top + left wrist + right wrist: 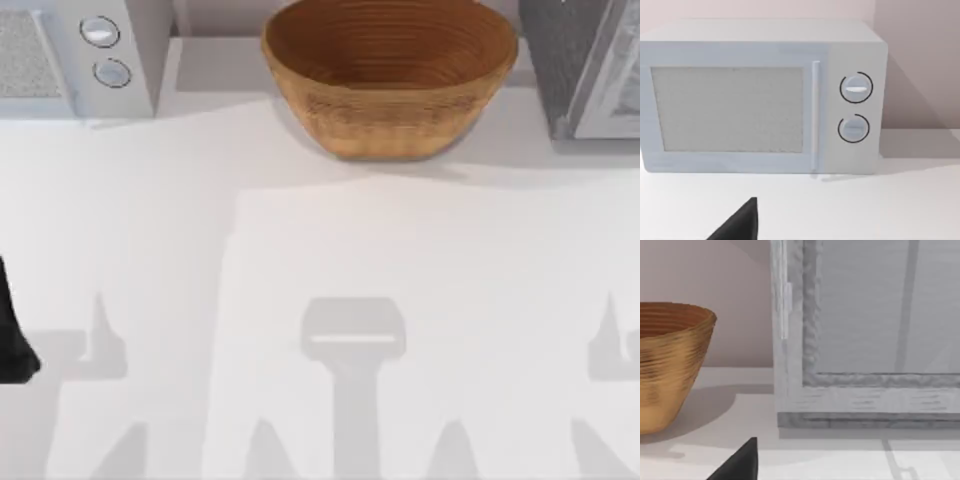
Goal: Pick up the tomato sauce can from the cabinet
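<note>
A woven basket (390, 75) is sitting at the upper centre of the table (320, 250), between a microwave (80, 55) at upper left and a grey cabinet (585, 65) at upper right. The left gripper (740, 222) is facing the microwave and the right gripper (740, 462) the cabinet. Whether either is open or closed cannot be told, nor where the tomato sauce can is lying.

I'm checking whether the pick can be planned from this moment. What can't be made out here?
- Tomato sauce can: not made out; the cabinet is cut off by the right wrist view's edges, and by the top view's right edge.
- Left pincer: a dark tip at the left wrist view's edge; fingers undecidable.
- Right pincer: likewise a tip in the right wrist view.
</note>
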